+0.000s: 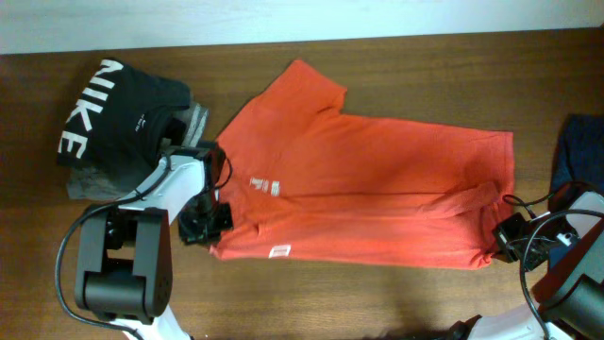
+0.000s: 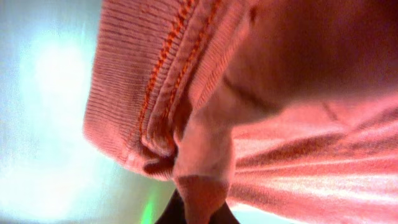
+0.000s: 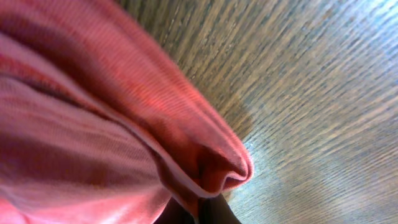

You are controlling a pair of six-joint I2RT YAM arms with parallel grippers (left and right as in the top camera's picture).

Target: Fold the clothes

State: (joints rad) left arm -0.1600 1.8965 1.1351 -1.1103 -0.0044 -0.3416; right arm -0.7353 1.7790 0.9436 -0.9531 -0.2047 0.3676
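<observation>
The red-orange T-shirt (image 1: pixel 368 184) lies on the wooden table, folded lengthwise, with small white lettering and a white tag near its left end. My left gripper (image 1: pixel 206 225) is at the shirt's lower left corner, shut on its ribbed hem (image 2: pixel 199 168). My right gripper (image 1: pixel 505 236) is at the shirt's lower right corner, shut on a pinched fold of cloth (image 3: pixel 214 171). In the wrist views the fabric fills most of the left frame and about half of the right, and hides the fingertips.
A black garment with white NIKE letters (image 1: pixel 118 118) lies on a grey garment (image 1: pixel 193 123) at the left, close to my left arm. A dark blue cloth (image 1: pixel 580 151) sits at the right edge. Bare wood table (image 1: pixel 377 302) runs along the front.
</observation>
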